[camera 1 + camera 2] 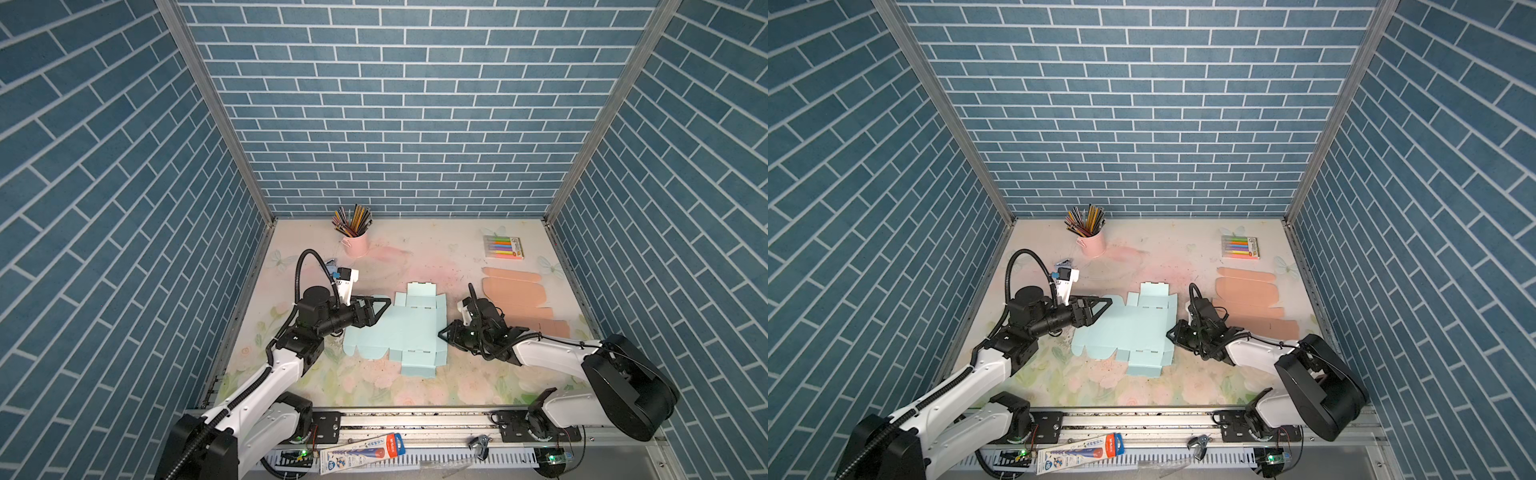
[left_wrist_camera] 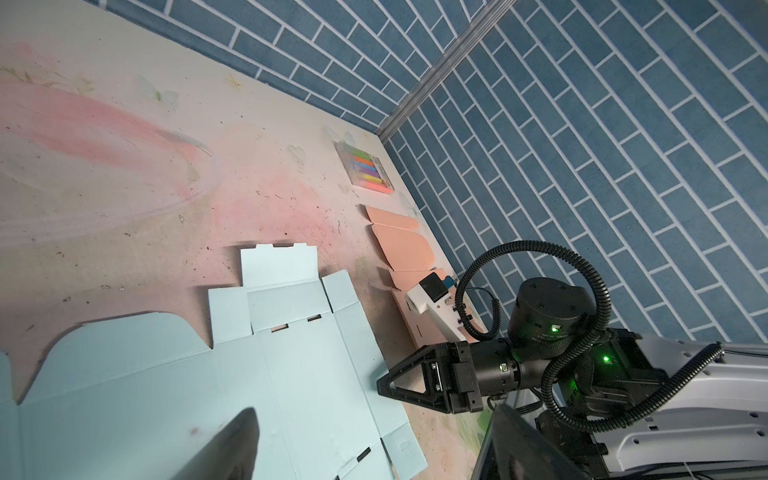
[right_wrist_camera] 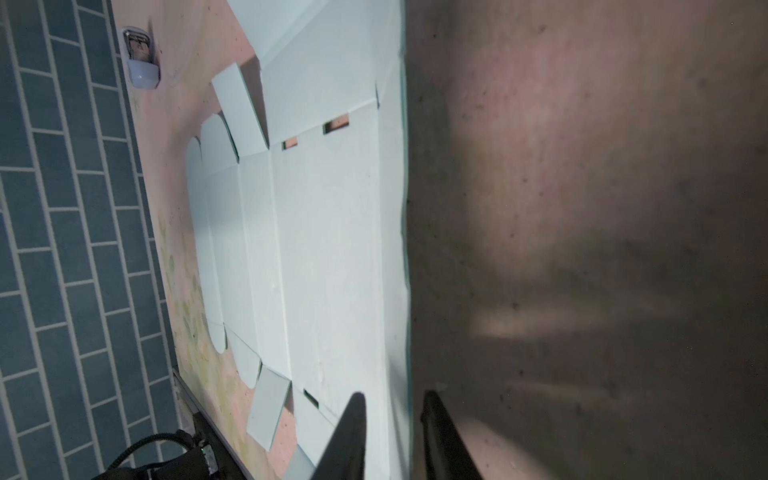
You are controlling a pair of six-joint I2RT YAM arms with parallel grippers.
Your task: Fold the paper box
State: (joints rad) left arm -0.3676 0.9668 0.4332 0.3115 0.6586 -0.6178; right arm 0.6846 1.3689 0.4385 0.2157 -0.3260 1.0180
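The paper box (image 1: 399,328) (image 1: 1129,328) is a light blue die-cut sheet lying unfolded and flat in the middle of the mat. My left gripper (image 1: 384,305) (image 1: 1104,303) hovers over its left part, open wide. In the left wrist view one finger (image 2: 237,440) shows above the sheet (image 2: 291,374). My right gripper (image 1: 440,332) (image 1: 1169,332) (image 2: 380,384) is low at the box's right edge. In the right wrist view its jaws (image 3: 392,424) stand narrowly apart. The sheet's (image 3: 324,249) edge runs between them, one finger over the paper, the other over the mat.
A pink cup of pencils (image 1: 353,239) stands at the back. A pack of coloured markers (image 1: 503,247) lies back right, with flat salmon box blanks (image 1: 515,295) just behind my right arm. A small clip (image 1: 331,262) lies near the left wall. Blue brick walls enclose three sides.
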